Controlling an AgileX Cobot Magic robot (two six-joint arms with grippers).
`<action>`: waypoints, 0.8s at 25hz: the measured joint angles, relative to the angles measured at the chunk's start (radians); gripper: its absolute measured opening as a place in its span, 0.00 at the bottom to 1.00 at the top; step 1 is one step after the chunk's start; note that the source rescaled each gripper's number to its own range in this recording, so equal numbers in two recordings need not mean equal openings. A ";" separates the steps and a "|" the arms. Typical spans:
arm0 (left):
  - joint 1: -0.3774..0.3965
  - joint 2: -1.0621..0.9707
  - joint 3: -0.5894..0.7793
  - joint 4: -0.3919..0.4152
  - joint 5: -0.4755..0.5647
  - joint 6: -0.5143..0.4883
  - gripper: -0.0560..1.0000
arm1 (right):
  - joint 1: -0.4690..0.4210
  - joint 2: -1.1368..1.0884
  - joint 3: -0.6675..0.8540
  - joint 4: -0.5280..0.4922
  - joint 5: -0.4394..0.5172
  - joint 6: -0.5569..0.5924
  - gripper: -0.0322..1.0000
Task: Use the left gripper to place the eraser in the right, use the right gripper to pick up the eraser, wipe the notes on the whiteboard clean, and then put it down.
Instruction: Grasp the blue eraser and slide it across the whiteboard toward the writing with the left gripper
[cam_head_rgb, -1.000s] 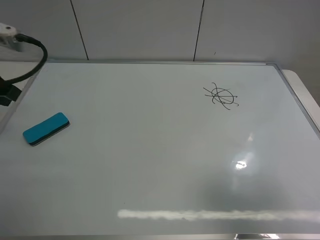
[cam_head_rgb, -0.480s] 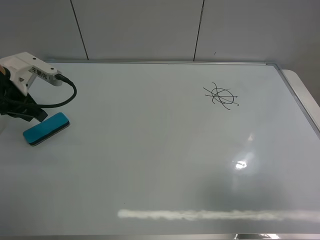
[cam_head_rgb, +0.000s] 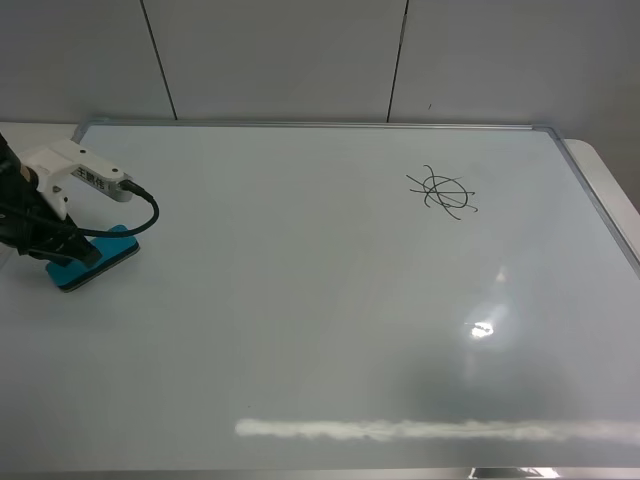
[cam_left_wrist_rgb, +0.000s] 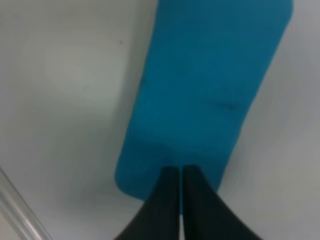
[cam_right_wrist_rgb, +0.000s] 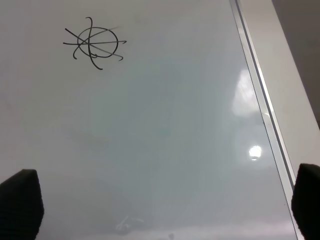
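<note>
You have the eraser (cam_left_wrist_rgb: 210, 85) lying flat by the whiteboard's (cam_head_rgb: 300, 300) left edge with the left hand (cam_left_wrist_rgb: 180, 172), fingers together, over one end; judge it light, stiff-topped and apt to slide on the gloss, so spread the fingers and pinch its long sides mid-length.

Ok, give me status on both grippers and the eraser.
Left gripper shut, tips over one end of the eraser, not around it. Right gripper open, empty. Eraser flat on whiteboard, far left; notes unwiped. Nothing between them.

Office-like room with whiteboard (cam_head_rgb: 300, 300) and pale wall panels (cam_head_rgb: 270, 60)
</note>
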 joint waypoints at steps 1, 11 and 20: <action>0.007 0.000 0.000 0.000 -0.002 0.000 0.05 | 0.000 0.000 0.000 0.006 0.000 0.000 1.00; 0.015 0.008 0.000 0.005 -0.021 0.000 0.05 | 0.000 0.000 0.000 0.000 0.000 0.000 1.00; 0.015 0.070 0.000 -0.003 -0.036 -0.004 0.05 | 0.000 0.000 0.000 0.006 0.000 0.000 1.00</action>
